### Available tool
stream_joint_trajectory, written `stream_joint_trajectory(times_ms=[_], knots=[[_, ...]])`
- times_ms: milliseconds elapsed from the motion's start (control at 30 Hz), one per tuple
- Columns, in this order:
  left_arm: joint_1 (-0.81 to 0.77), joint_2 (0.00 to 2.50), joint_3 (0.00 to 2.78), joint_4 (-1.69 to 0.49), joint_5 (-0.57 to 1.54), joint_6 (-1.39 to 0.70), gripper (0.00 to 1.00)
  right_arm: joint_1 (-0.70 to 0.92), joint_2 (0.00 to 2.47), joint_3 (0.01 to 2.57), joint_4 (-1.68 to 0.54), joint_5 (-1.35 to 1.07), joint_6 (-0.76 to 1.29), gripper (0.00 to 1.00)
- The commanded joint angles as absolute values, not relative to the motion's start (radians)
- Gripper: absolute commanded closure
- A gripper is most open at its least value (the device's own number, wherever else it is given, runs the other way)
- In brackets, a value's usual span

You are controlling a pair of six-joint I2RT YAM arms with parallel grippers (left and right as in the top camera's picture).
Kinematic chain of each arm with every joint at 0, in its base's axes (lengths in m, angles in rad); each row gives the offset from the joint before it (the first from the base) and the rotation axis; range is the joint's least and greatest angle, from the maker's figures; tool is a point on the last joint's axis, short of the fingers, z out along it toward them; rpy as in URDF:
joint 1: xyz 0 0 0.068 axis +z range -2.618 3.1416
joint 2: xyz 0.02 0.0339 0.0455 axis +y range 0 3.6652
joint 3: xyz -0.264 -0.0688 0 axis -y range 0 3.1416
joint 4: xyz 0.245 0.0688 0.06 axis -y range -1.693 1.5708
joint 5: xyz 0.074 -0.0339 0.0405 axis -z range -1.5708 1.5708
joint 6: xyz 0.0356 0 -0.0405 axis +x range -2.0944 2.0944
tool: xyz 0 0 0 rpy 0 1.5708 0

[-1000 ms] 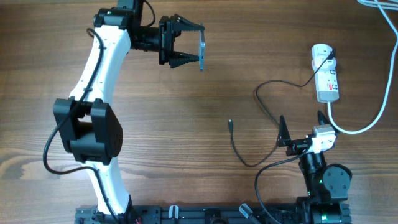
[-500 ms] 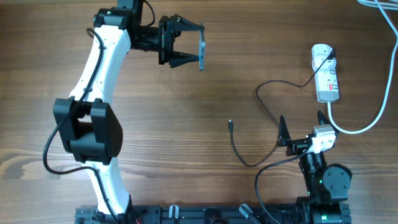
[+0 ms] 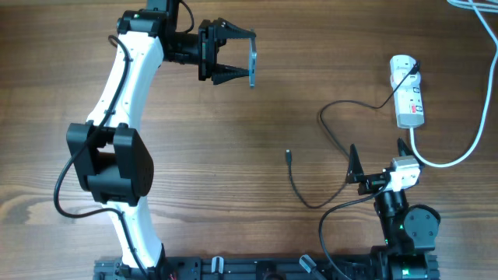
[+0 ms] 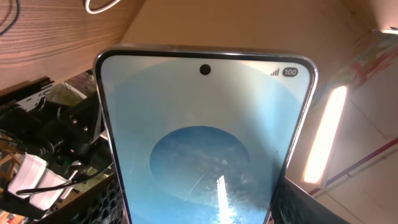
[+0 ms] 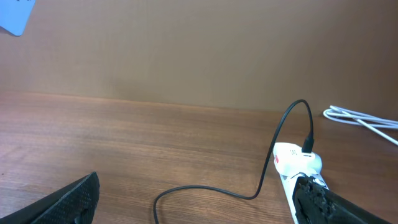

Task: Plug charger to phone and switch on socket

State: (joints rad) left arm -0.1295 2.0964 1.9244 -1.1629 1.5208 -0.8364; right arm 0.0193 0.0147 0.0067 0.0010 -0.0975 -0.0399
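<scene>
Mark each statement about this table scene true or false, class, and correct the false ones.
1. The left gripper holds the phone. True.
2. The charger has its plug in the phone. False: the plug lies on the table, well apart from the phone.
3. The charger's other end goes into the socket. True.
4. The right gripper grips the charger. False: it is open and holds nothing.
</scene>
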Motion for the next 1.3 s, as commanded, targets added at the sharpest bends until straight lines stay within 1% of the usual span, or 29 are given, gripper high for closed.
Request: stream_joint_trajectory(times_ms=[0,233,333,533,600,667,767,833,900,1033,1100,1200,1267], knots=[[-0.121,2.062,1.932,-1.163,1.577,-0.846,0.31,0.025,0.011,0.005,0.006,-0.106,-0.046,0.0],[-0.121,2.062,1.932,-1.163,1.577,-0.842,0.31,0.025,0.011,0.005,0.006,-0.106,-0.045,0.0],[-0.121,2.062,1.932,-1.163,1.577,-0.842,0.31,0.025,0.011,0.005,0.006,-0.102,-0.079,0.0],[-0.121,2.062,1.932,-1.164,1.577,-0.842,0.31,0.025,0.011,0.005,0.091,-0.17,-0.069,0.0],[-0.121,2.062,1.932,-1.163,1.577,-0.842,0.31,0.025,0.011,0.005,0.15,-0.183,-0.047,0.0],[-0.121,2.062,1.932,-1.163,1.577,-0.842,0.31,0.025,0.011,0.005,0.209,-0.267,0.048,0.0],[-0.121,2.062,1.932,-1.164,1.577,-0.842,0.31,0.025,0.011,0.01,0.308,-0.363,0.056,0.0],[-0.121,2.062,1.932,-1.163,1.577,-0.842,0.31,0.025,0.014,0.043,0.282,-0.36,0.055,0.0],[-0.121,2.062,1.932,-1.163,1.577,-0.842,0.31,0.025,0.029,0.096,0.21,-0.345,0.052,0.0],[-0.121,2.062,1.932,-1.163,1.577,-0.842,0.31,0.025,0.166,0.267,-0.005,-0.239,-0.003,0.0],[-0.121,2.062,1.932,-1.163,1.577,-0.842,0.31,0.025,0.237,0.3,-0.022,-0.21,-0.002,0.0],[-0.121,2.062,1.932,-1.164,1.577,-0.842,0.31,0.025,0.377,0.31,0.038,-0.212,0.001,0.0],[-0.121,2.062,1.932,-1.164,1.577,-0.842,0.31,0.025,0.443,0.31,0.07,-0.287,0.004,0.0]])
